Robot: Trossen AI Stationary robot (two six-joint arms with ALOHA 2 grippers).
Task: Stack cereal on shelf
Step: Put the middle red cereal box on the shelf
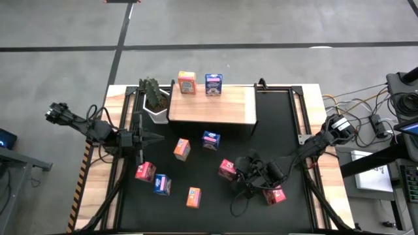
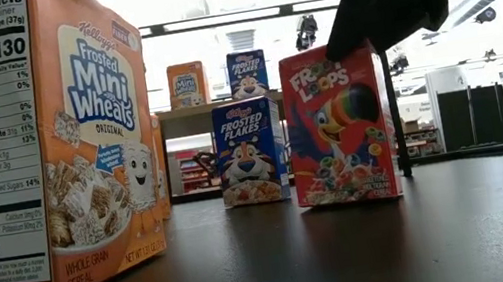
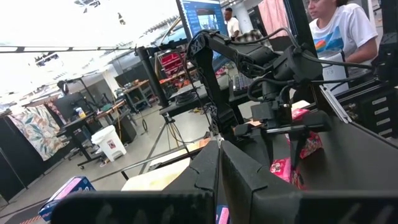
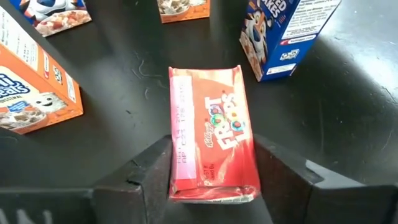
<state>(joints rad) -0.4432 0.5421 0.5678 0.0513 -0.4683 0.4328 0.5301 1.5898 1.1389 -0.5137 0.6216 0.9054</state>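
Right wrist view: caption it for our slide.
Right gripper straddles a red Froot Loops cardboard box on the black table mat.

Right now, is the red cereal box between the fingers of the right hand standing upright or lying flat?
Upright. The low view shows the red box standing on the mat under the right hand, whose fingers flank its top.

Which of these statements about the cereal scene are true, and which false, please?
1. Two boxes, one orange and one blue, stand at the shelf's far edge. True.
2. The right gripper has its jaws either side of a blue box. False: it is a red box.
3. The plant stands by the shelf's left end. True.
4. The left gripper holds an orange box. False: it is shut on nothing.
5. Every box is on the shelf. False: seven are on the mat.
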